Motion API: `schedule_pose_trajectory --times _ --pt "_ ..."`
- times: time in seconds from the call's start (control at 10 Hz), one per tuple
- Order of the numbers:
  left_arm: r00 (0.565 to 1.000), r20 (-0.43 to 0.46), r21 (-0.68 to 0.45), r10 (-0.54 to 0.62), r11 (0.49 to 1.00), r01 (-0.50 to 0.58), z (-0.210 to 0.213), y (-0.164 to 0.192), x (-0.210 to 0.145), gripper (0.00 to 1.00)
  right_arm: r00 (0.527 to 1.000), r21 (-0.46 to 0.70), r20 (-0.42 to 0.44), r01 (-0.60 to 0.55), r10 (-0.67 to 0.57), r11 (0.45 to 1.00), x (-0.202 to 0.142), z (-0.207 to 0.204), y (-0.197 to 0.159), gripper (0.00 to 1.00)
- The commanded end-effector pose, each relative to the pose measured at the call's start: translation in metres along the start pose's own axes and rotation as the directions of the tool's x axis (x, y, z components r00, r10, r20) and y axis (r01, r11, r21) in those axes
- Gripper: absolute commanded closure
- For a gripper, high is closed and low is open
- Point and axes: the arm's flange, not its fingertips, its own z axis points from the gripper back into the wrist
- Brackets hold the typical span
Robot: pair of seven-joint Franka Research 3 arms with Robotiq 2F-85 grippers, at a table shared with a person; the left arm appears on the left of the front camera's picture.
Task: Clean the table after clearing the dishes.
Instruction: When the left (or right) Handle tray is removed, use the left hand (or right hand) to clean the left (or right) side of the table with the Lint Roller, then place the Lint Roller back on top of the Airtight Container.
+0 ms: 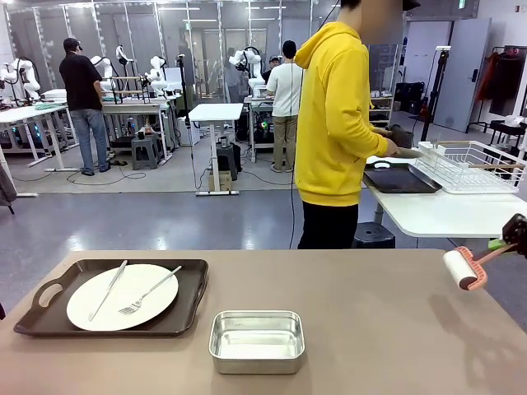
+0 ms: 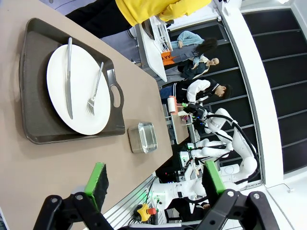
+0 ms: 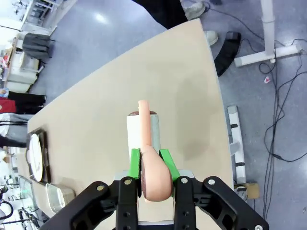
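Note:
On the left of the tan table [image 1: 362,313] a dark brown handled tray [image 1: 49,317] holds a round white plate [image 1: 123,298] with a silver knife [image 1: 109,290] and fork [image 1: 150,291] on it. At the table's right edge my right gripper [image 1: 515,234] is shut on the pink handle of a lint roller [image 1: 461,269], whose white roll hangs well above the tabletop. The right wrist view shows the roller handle [image 3: 152,165] clamped between the green pads of my right gripper [image 3: 152,160]. My left gripper [image 2: 154,184] is open and holds nothing, off to the left of the tray [image 2: 33,81] and plate [image 2: 76,91].
A small rectangular steel pan [image 1: 256,340] sits at the front middle of the table. A person in a yellow hoodie [image 1: 338,123] stands at the far side, hands at a white side table [image 1: 445,214] with a dark tray [image 1: 401,179] and a white wire rack [image 1: 465,164].

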Motion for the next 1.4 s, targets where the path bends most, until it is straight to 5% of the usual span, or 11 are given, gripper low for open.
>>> schedule_pose_trajectory --times 0.0,0.2,0.3,1.3 --pt "1.000 0.001 -0.002 -0.008 1.000 0.008 0.002 -0.002 0.000 0.00 1.000 -0.019 -0.009 -0.001 0.001 1.000 -0.014 0.022 0.029 1.00" --pt "1.000 0.001 -0.002 -0.008 1.000 0.008 0.002 -0.002 0.000 0.00 1.000 -0.045 -0.016 -0.017 0.017 0.999 -0.016 0.026 0.050 1.00" --pt "1.000 0.001 -0.002 -0.008 1.000 0.008 0.002 -0.002 0.000 0.00 1.000 -0.010 0.006 -0.030 0.030 1.000 -0.007 0.027 0.030 1.00" --pt "1.000 0.001 -0.002 -0.008 1.000 0.008 0.002 -0.002 0.000 0.00 1.000 -0.010 0.006 -0.030 0.030 1.000 -0.007 0.027 0.030 1.00"
